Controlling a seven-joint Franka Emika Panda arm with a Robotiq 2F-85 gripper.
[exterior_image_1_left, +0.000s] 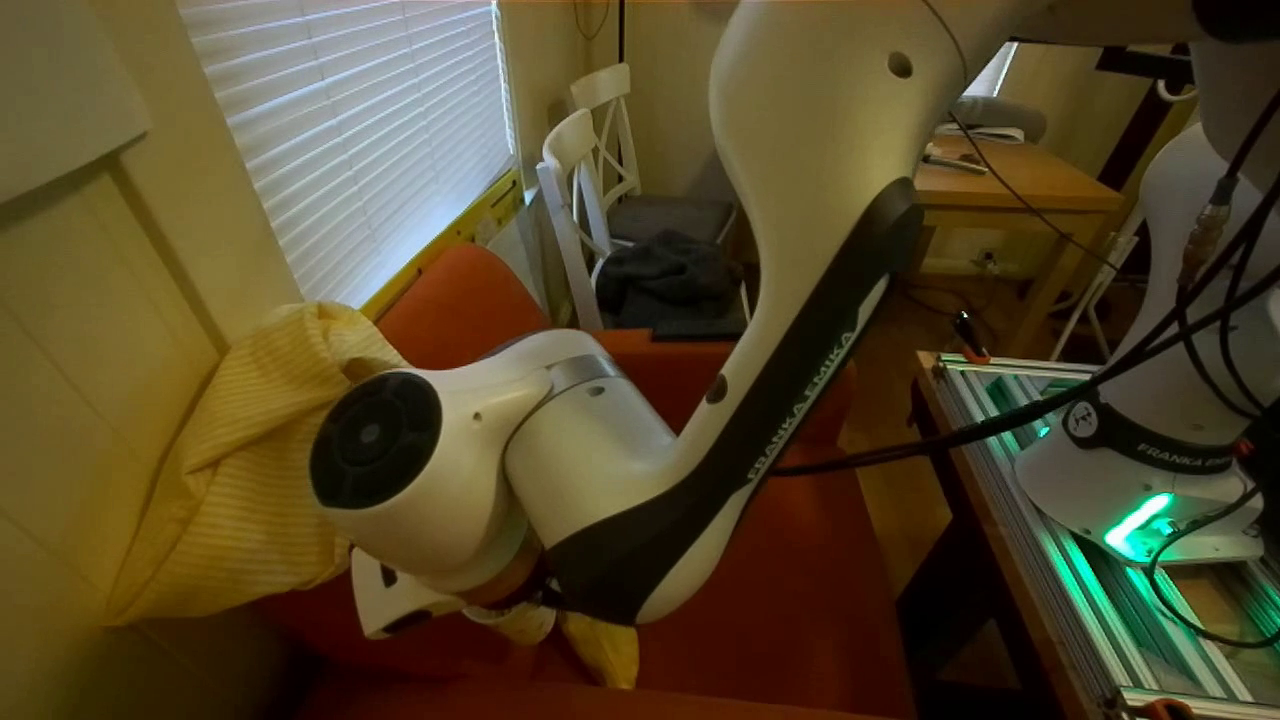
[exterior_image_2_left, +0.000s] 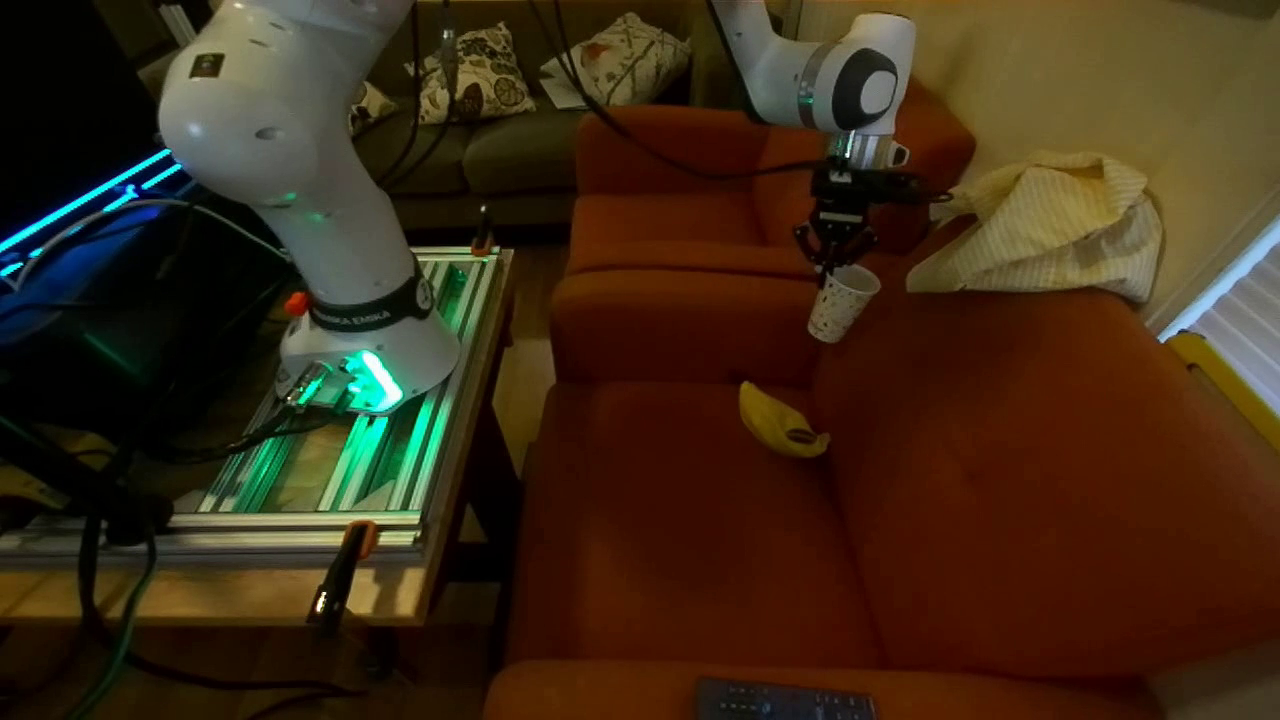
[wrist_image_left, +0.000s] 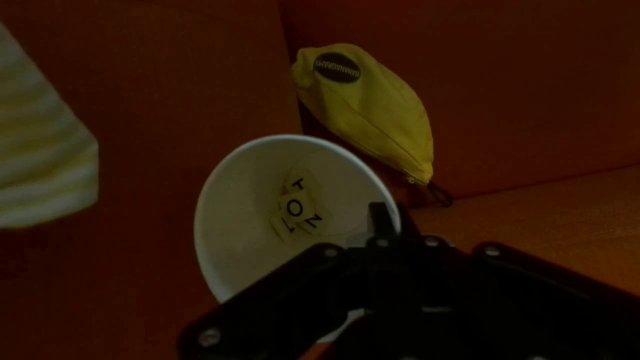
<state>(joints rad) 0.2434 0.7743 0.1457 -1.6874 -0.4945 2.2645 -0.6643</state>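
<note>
In an exterior view, the gripper (exterior_image_2_left: 828, 268) pinches the rim of a white, dark-flecked cup (exterior_image_2_left: 843, 306), tilted, aloft, at one o'clock from the pouch (exterior_image_2_left: 776, 418). In the wrist view, lettered tiles (wrist_image_left: 295, 208) sit in its plain, pale inside.

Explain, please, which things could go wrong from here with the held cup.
The tool pinches the cup only by one side near its rim, so the cup might twist or slip. It hangs tilted in an exterior view, so the letter tiles inside could spill onto the orange sofa.
</note>
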